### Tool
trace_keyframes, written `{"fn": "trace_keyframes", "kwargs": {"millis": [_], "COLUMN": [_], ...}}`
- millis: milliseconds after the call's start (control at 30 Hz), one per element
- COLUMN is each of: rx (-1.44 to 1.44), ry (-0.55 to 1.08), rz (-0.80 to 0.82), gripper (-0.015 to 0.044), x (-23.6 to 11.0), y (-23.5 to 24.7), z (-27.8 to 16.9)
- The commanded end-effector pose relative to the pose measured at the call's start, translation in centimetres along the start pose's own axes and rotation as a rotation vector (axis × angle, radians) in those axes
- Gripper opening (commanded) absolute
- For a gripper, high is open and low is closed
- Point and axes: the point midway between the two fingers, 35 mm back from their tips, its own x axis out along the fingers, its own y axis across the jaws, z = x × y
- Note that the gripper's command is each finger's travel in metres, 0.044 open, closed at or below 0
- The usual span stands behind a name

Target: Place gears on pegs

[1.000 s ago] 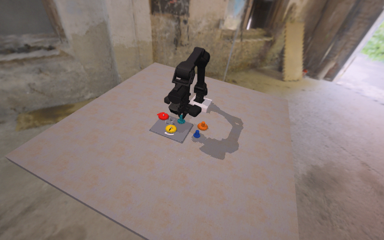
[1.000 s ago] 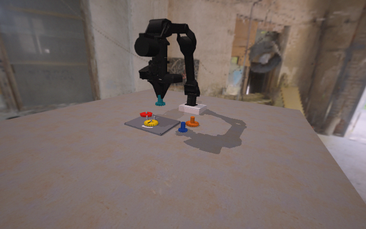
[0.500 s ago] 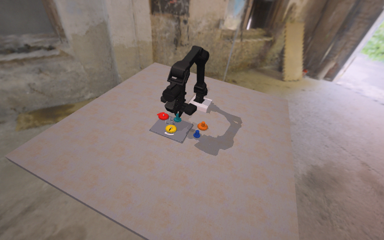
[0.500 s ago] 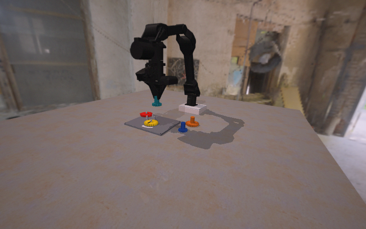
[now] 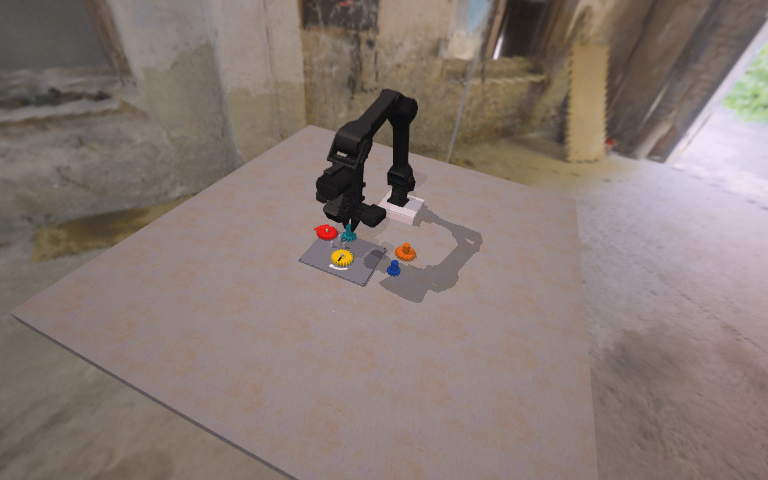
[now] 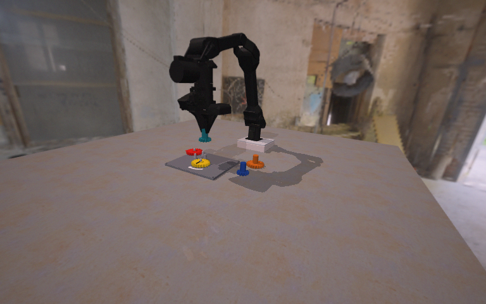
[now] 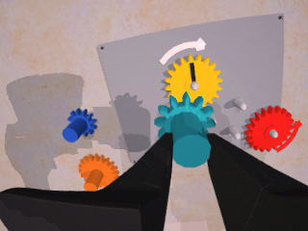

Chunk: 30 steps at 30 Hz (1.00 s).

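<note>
- The end effector is closing partway, gripping the teal gear by its upright stem, probably keeping its toothed underside free for a peg.
- The teal gear is hanging above the grey board, looking level.
- Bare pegs are standing between the red gear and yellow gear, presumably awaiting linking gears.

Camera views, three: top, exterior, wrist.
Top: high, set back, angled down, arm at twelve o'clock; exterior: similar side, lower, shallower; wrist: closest, looking down past the fingers, board towards twelve. Top and exterior share board, arm and table.
</note>
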Motion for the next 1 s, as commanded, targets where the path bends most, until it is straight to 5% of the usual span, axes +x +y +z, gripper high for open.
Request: {"fn": "trace_keyframes", "kwargs": {"millis": [0,967], "rx": [-0.004,-0.003], "ry": [-0.005,0.0], "rz": [-0.006,-0.011], "gripper": [0.0,0.0], "x": [0.2,2.6], "y": [-0.8,-5.5], "z": [-0.4,-3.3]}}
